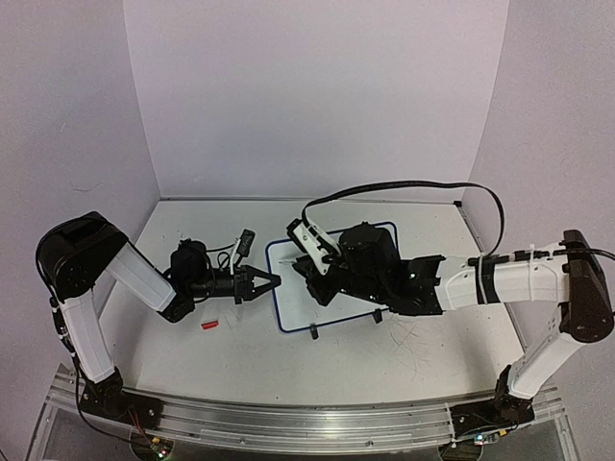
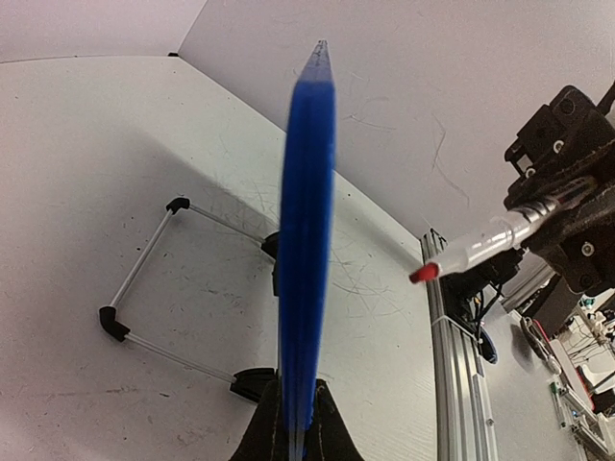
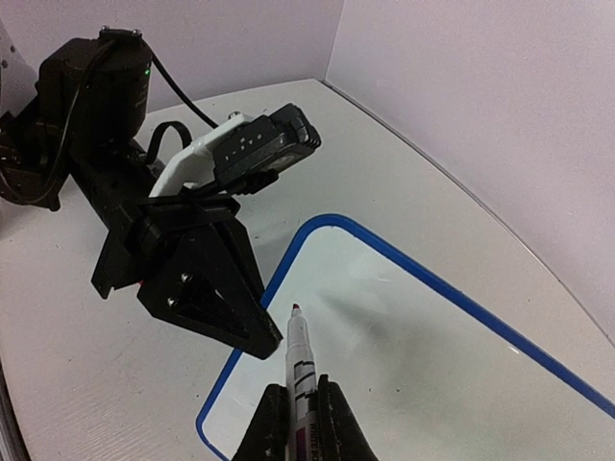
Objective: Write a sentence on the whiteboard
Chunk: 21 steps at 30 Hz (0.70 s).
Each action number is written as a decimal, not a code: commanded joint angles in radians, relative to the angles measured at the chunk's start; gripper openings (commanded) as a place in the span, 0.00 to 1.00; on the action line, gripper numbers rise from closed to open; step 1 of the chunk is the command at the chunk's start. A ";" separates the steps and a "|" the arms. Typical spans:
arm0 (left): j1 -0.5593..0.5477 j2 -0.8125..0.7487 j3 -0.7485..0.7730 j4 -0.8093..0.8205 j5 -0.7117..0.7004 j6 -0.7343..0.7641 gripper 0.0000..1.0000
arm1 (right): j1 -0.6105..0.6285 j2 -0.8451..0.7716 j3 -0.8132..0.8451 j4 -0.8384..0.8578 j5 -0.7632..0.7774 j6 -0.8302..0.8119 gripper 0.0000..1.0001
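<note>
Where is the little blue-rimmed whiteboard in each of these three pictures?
Top external: the whiteboard sits at the centre, between the two arms.
Left wrist: edge-on, a vertical blue band in the middle.
Right wrist: lower right, under the marker.
Shared landmark: the left fingers pinching its rim.

Soft, even overhead light, faint shadows. In the left wrist view, the small white board with a dark-blue rim [image 2: 307,240] blurs up close; frame edges bow.
</note>
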State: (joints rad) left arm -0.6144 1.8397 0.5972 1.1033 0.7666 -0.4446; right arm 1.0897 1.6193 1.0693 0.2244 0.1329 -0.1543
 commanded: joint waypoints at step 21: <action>0.001 -0.039 -0.017 -0.002 -0.007 0.004 0.00 | 0.005 0.059 0.066 0.105 0.070 -0.012 0.00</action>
State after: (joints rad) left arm -0.6144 1.8346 0.5930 1.1023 0.7639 -0.4450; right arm 1.0897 1.6560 1.0913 0.2916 0.1926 -0.1574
